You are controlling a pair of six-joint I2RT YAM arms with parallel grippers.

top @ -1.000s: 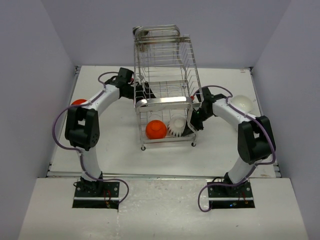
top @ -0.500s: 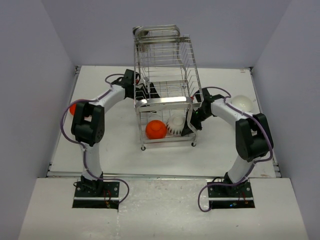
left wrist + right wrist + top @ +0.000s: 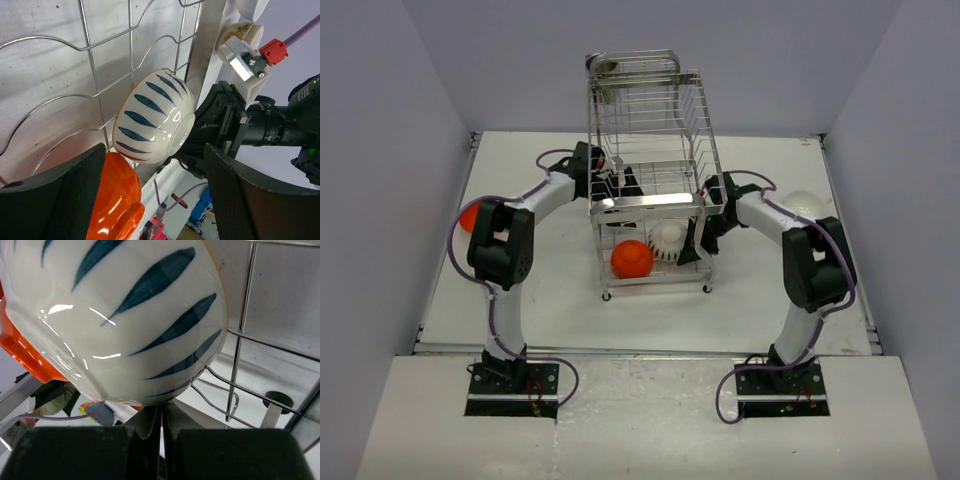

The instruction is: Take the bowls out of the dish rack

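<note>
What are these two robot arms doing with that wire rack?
They are unloading bowls from the dish rack. Both arms reach into its lower tier from opposite sides. The right gripper appears shut against the outside of the blue-striped bowl. The left gripper is open, facing that bowl and the orange bowl in the rack. A second orange bowl and a plain white bowl sit on the table, on either side of the rack.

- Top external: fixed high behind the arm bases, facing down and forward; distant, covering the whole table (image 3: 520, 290) and dish rack (image 3: 650, 200).
- Left wrist: close at the rack, facing the striped bowl (image 3: 152, 117) side-on.
- Right wrist: nearest; the same bowl's outside fills the frame. All three views share it.
</note>
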